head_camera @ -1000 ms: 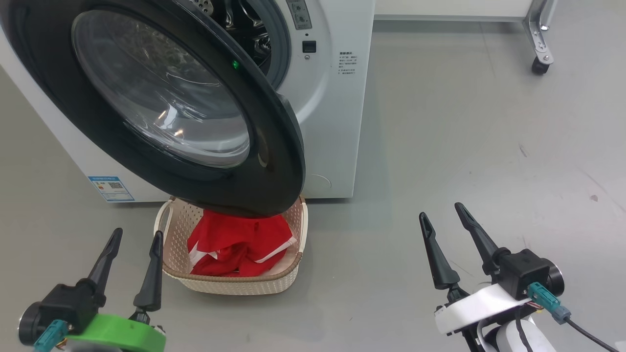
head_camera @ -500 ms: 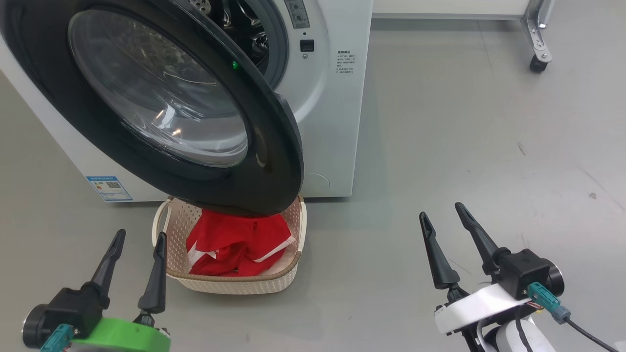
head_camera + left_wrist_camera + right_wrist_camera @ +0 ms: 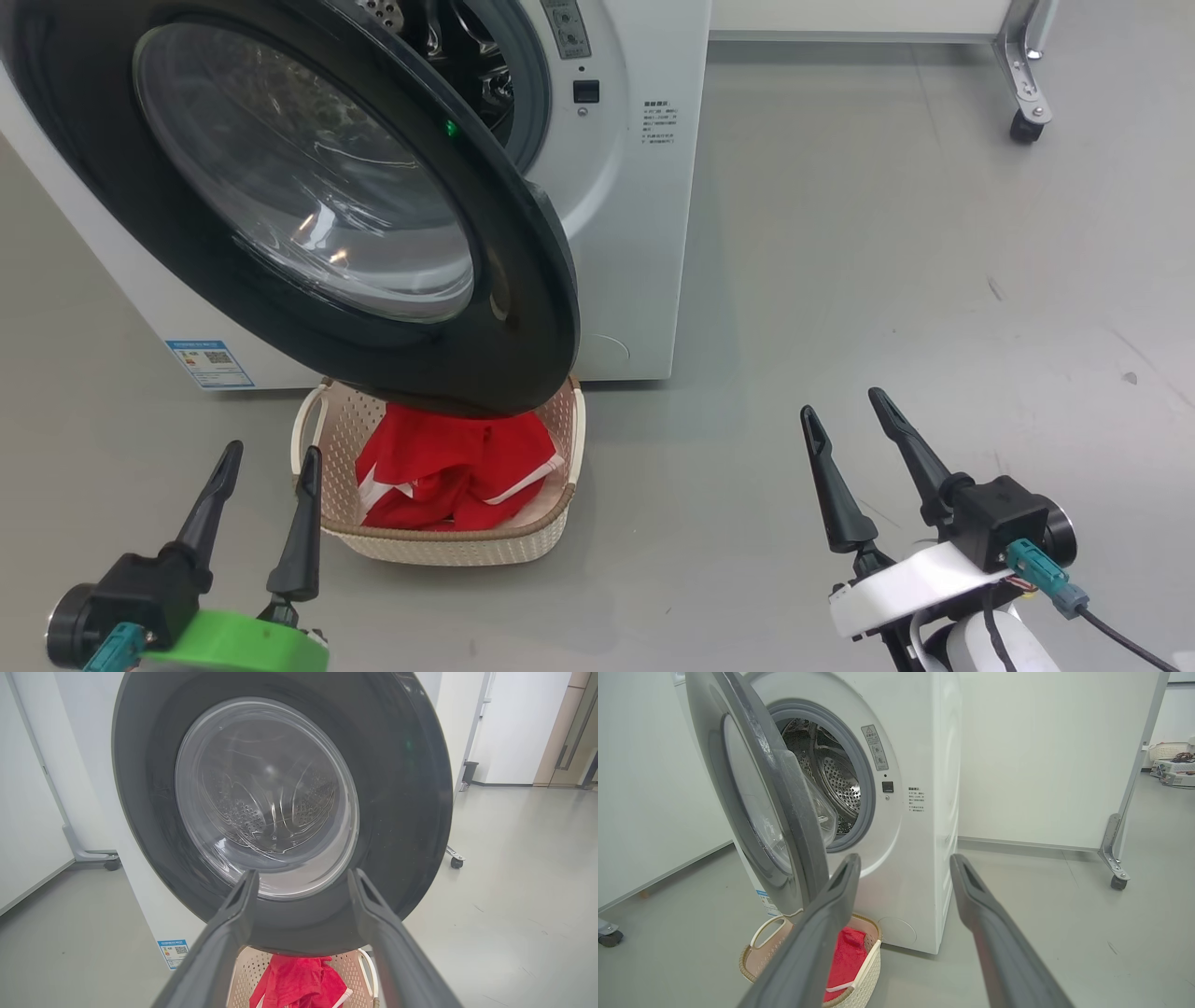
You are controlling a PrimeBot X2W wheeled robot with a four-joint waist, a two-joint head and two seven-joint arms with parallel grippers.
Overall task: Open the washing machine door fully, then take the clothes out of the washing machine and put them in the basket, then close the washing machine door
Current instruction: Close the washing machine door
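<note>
Head view: the washing machine door (image 3: 308, 205) stands swung out from the washing machine (image 3: 625, 233), filling ten to eleven o'clock, its lower rim hanging over the back of the basket (image 3: 439, 546). The basket sits on the floor (image 3: 887, 233) at about seven o'clock, close against the machine's front, with the clothes (image 3: 453, 471) heaped red inside it. The left pincer (image 3: 272, 451) hovers at eight o'clock just beside the basket's left handle, fingers spread wide and empty. The right pincer (image 3: 841, 401), at four o'clock and well apart from everything, is just as wide and empty.

Left wrist view: the door's glass faces the camera at twelve o'clock. The clothes show in the basket at six o'clock.

Right wrist view: the door is nearly edge-on at ten o'clock. What shows of the drum (image 3: 840, 781) behind it has no red cloth.

Unloading looks done, so closing the door is the step in hand. The next move calls for a pincer, probably the right, pressed against the door's outer face near its free edge and pushing towards the machine until it latches, minding the basket beneath
</note>
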